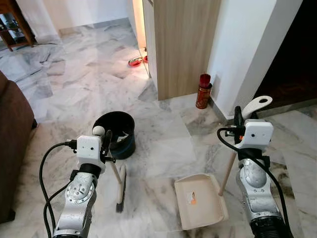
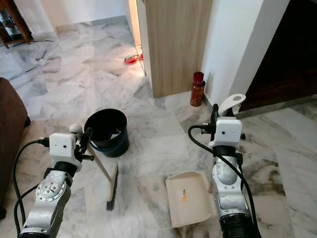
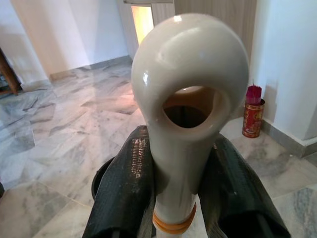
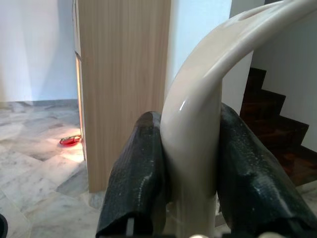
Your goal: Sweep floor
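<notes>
My left gripper [image 1: 102,135] is shut on the cream handle of a small broom [image 1: 120,191]. The broom's dark bristle head rests on the marble floor in front of me. In the left wrist view the looped handle end [image 3: 190,84] stands between the black fingers [image 3: 124,183]. My right gripper [image 1: 238,119] is shut on the long cream handle of a dustpan [image 1: 199,201]. The beige pan lies flat on the floor to the right of the broom head. The handle's curved top [image 4: 198,109] sits clamped between the right fingers [image 4: 136,173].
A black bucket [image 1: 115,134] stands on the floor just beyond the broom. A wooden cabinet [image 1: 185,44] and white wall rise ahead, with a red canister [image 1: 203,91] at their foot. A brown sofa [image 1: 12,139] is at my left. Dark stairs [image 4: 277,129] lie to the right.
</notes>
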`<state>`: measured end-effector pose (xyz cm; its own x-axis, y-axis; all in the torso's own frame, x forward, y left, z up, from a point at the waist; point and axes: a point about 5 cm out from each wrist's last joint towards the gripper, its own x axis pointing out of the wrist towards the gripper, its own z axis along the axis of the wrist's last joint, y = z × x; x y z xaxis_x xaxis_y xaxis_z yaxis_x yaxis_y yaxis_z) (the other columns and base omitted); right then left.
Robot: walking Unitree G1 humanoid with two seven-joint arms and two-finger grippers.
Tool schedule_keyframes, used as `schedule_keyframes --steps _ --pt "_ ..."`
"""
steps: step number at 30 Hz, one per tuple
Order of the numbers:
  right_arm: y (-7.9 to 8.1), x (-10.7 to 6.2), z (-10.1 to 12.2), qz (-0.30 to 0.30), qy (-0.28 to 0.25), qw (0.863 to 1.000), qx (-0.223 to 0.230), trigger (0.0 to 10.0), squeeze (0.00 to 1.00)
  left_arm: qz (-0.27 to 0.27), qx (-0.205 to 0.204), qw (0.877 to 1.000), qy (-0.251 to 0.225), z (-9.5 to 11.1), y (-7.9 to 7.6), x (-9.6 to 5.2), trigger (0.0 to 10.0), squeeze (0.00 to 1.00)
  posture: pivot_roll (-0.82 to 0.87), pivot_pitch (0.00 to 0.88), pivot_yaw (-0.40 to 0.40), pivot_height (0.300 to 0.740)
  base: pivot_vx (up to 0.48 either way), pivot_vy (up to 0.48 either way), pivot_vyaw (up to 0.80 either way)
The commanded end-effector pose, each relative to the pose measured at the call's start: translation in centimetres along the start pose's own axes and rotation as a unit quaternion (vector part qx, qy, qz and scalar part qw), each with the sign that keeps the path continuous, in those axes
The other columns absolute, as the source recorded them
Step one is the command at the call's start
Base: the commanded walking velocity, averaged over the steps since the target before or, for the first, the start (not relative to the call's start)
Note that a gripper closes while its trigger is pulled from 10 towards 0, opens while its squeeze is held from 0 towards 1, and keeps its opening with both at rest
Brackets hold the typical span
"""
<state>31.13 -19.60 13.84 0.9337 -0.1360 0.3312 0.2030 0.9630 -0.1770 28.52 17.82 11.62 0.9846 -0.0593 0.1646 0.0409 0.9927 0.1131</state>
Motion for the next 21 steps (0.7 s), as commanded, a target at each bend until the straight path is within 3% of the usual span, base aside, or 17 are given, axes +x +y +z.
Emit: schedule_keyframes --steps 1,21 --pt "-0.12 0.82 1.71 -0.004 -0.035 0.999 0.008 10.0 0.00 0.006 0.013 1.000 -0.023 0.84 0.41 0.38 10.0 0.00 -0.02 0.084 0.084 0.740 0.000 0.000 -0.80" --pt "-0.30 0.79 1.62 0.000 -0.033 0.999 0.004 10.0 0.00 0.003 0.025 1.000 -0.016 0.47 0.20 0.20 10.0 0.00 -0.02 0.052 0.076 0.740 0.000 -0.015 -0.80"
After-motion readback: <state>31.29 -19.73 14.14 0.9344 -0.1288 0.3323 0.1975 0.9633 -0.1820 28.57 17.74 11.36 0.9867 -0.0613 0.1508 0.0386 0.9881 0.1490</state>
